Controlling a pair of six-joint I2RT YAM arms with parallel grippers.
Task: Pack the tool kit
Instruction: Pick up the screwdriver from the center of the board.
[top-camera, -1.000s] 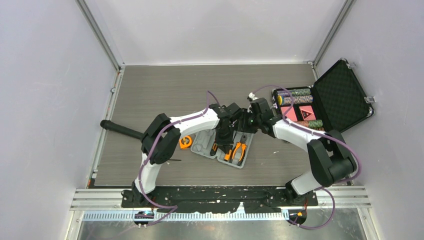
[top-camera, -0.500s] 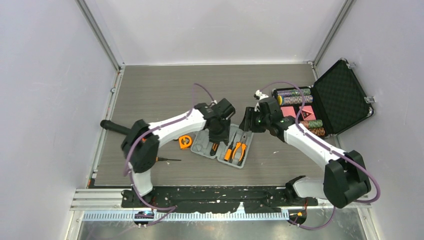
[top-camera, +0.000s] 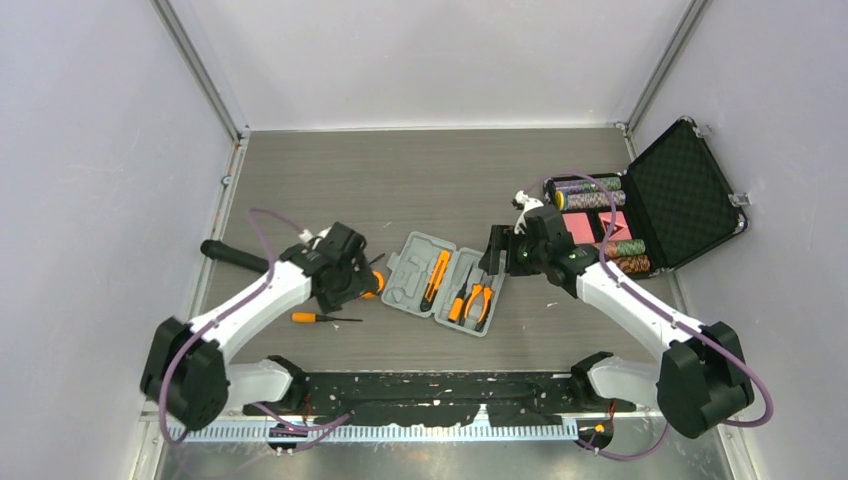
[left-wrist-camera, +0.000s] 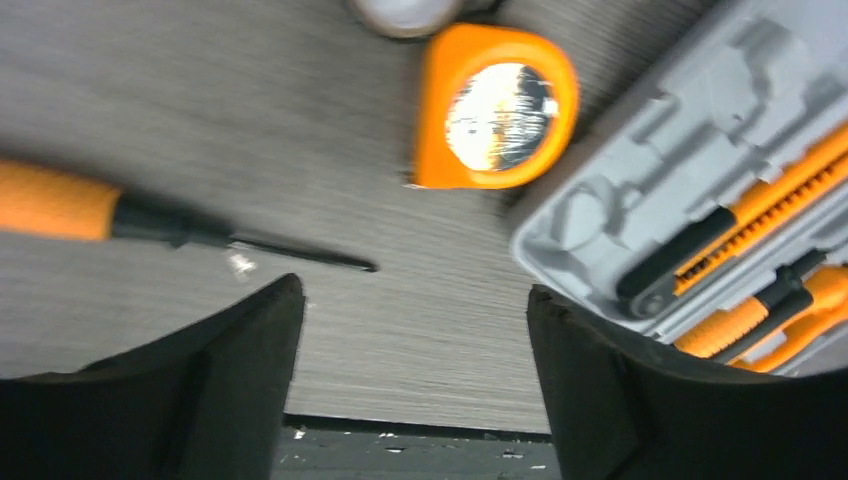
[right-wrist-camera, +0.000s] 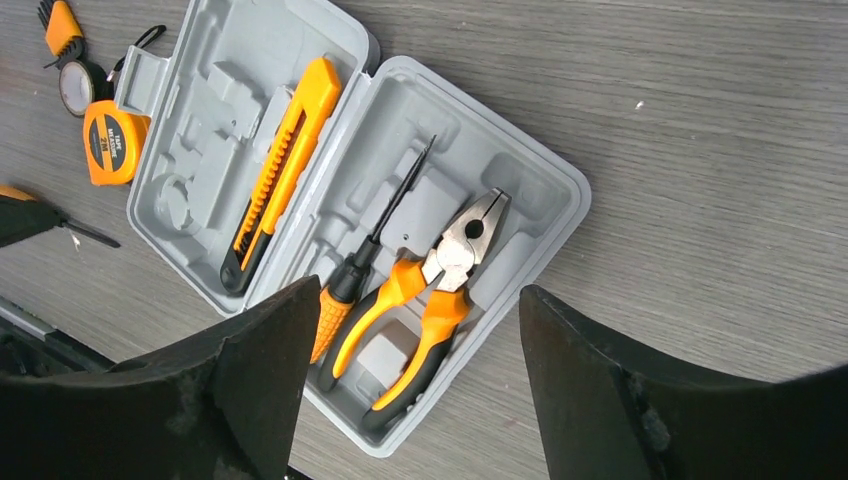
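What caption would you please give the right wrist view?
Open grey case holding utility knife, screwdriver and pliers; tape measure outside.

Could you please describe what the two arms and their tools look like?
Both the left arm and right arm have white link shells between bulky black joints, with a purple cable looping along each. The left tool and right tool each end in two broad, matte black fingers.

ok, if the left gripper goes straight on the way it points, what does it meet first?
The left gripper would probably meet bare table first, in the gap between screwdriver and grey case; the tape measure lies further ahead. Depth is unclear.
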